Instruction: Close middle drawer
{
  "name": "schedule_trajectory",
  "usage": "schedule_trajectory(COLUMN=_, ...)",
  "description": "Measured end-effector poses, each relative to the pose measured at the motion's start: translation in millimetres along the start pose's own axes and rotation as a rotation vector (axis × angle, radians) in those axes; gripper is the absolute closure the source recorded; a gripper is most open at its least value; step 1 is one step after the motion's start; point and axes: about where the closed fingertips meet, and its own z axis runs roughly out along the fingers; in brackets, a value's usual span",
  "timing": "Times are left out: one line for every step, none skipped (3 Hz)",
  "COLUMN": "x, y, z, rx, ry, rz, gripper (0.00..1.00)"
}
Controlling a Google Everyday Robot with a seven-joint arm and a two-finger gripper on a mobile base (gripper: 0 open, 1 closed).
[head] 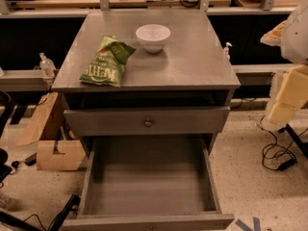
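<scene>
Grey and wide, the deep middle drawer (149, 177) sticks out low, left of the cream end effector (288, 96) by the right edge. Anybody can tell it is wide, not narrow.

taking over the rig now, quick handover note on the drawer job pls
End effector: at the right edge of view, beside the cabinet, well clear of the drawer.
Middle drawer: pulled far out, nothing visible inside, front panel at the bottom of the view.
Done: nothing; the drawer is not yet closed.
Left: bring the end effector to the front panel and push it fully in.
</scene>
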Motion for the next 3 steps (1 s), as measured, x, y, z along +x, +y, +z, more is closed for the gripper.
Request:
schedule_trajectory(x=-0.2, y=-0.1, z=-0.3, rx=0.003, ry=-0.001, rz=0.000, gripper=0.00)
schedule_trajectory(x=4.0, y=2.4, z=5.4, rx=0.013, ry=-0.022, rz=0.011, gripper=0.00)
schedule_trajectory(x=19.3, y=13.5, z=19.1, rx=0.033, ry=-0.073, rz=0.019, gripper=0.00)
